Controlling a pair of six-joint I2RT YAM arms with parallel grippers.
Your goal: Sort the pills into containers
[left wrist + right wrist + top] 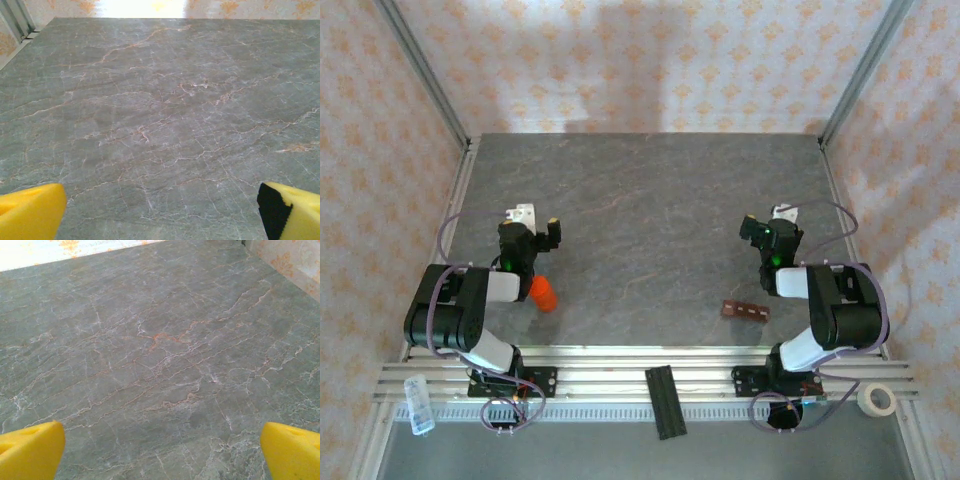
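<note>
Yellow wedge pads (30, 210), L pincer (160, 217), apart over veined stone-look table (160, 100).

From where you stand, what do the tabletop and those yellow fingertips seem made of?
Tabletop: grey stone or a stone-print sheet, matte; pale and rusty veins run across it. Yellow fingertips: probably soft foam or rubber, matte, rounded edges.

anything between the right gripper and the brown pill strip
Nothing visible. The pill strip lies alone on the table, nearer the arm bases than the open right gripper.
</note>
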